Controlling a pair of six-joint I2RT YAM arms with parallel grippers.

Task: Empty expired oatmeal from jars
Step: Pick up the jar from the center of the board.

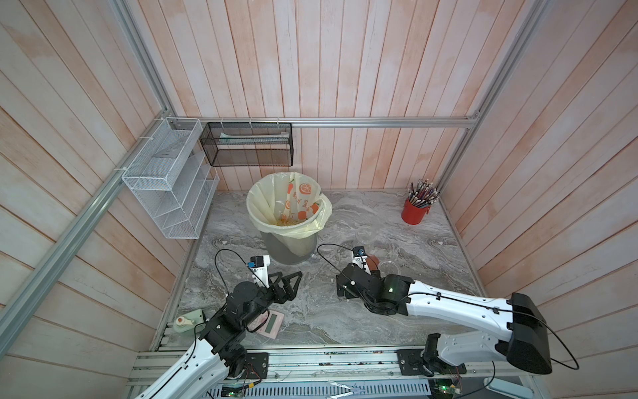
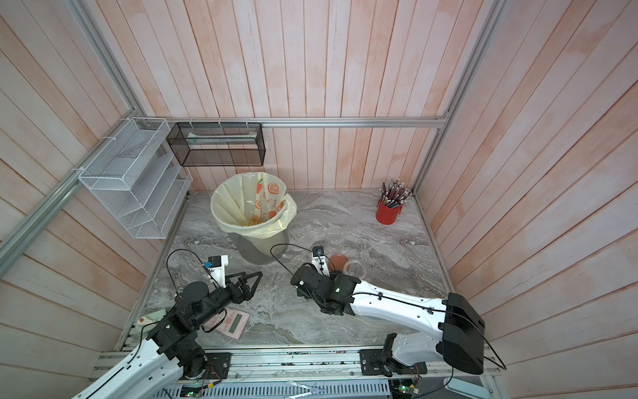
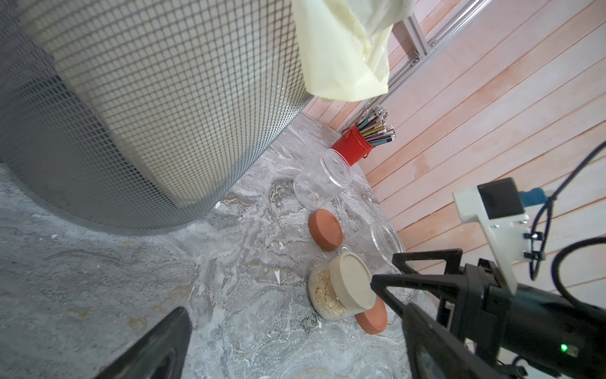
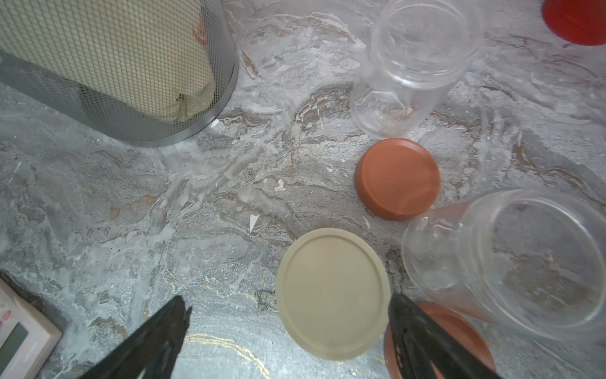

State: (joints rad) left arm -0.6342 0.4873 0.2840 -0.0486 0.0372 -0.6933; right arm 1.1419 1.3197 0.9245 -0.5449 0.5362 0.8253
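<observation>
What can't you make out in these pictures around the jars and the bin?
- Cream-lidded clear jar of pale oatmeal: hidden under the white right arm in both top views.
- Second terracotta-orange round lid: right wrist view, cut by the frame edge and a black pincer finger.
- Yellowish bits in the grey mesh bin: top views, too small to identify.
- Pink device's display: too small to read.

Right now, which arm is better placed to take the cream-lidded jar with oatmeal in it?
Right. The right claw, open, hangs over the cream-lidded jar, lid between its fingers in the right wrist view. The left claw, also open, sits apart, nearer the bin.
</observation>
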